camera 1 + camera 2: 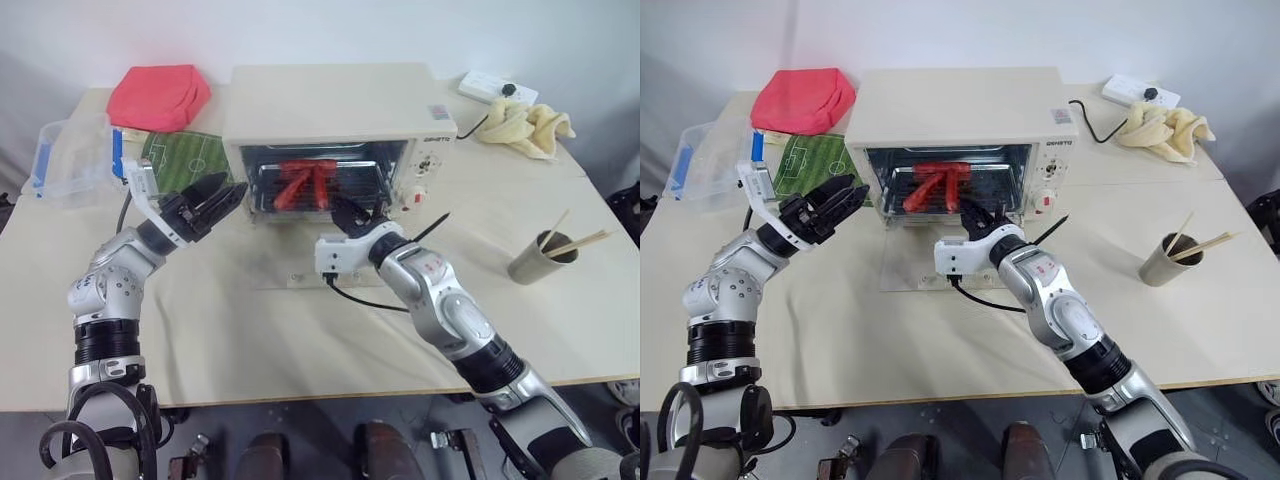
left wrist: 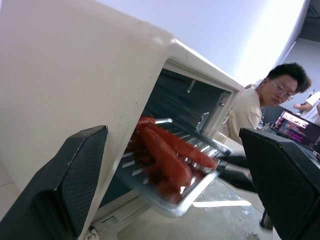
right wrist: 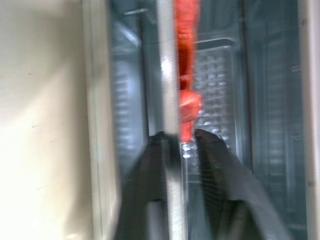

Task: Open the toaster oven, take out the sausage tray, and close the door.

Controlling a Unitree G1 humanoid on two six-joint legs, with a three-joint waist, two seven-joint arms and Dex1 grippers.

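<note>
Metal tray (image 2: 175,175), stiff and probably light, its front rim between the opening fingers of right gripper (image 3: 180,142), not held; left gripper (image 1: 215,195) wide open, empty.

The table (image 1: 300,340) is seen from above and behind both arms by the two head views, facing forward and down. The toaster oven (image 2: 75,65) is viewed closely from its side by the left wrist view, and its open front (image 3: 220,75) very closely by the right wrist view.
</note>
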